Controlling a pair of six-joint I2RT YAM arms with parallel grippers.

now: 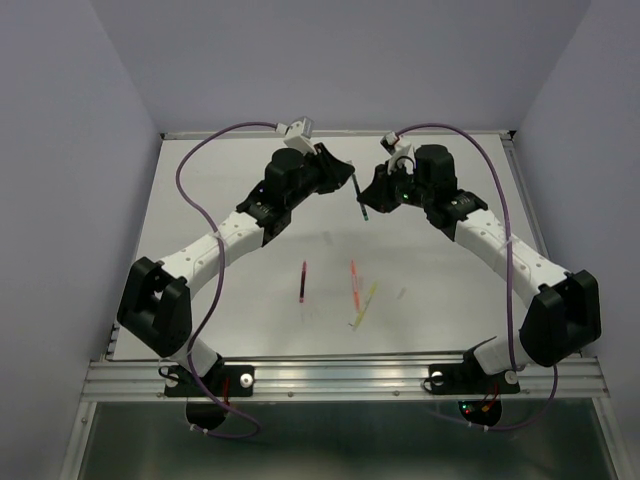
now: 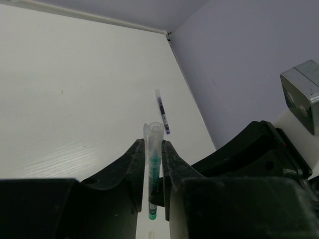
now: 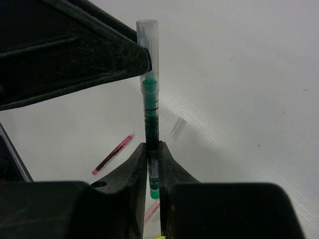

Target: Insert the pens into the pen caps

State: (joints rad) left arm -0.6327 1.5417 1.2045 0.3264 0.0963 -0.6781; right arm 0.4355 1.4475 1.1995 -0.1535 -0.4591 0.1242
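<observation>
Left fingers (image 2: 133, 167) are pinching the cap (image 2: 153, 138); right fingers (image 3: 173, 172) are pinching the green pen (image 3: 151, 112), which is pointing straight into it at upper centre, axes aligned.

Five pens can be counted: the green pen (image 1: 362, 203) at upper centre of the top view, the maroon pen (image 1: 303, 282), orange-red pen (image 1: 354, 283) and yellow pen (image 1: 364, 304) grouped at its lower centre, and the dark blue pen (image 2: 163, 117) mid-frame in the left wrist view. Two pen caps are sure: the green pen's cap (image 3: 147, 35) and a loose cap (image 3: 177, 128) right of centre in the right wrist view. The dark blue pen's clear upper end may be a third.
</observation>
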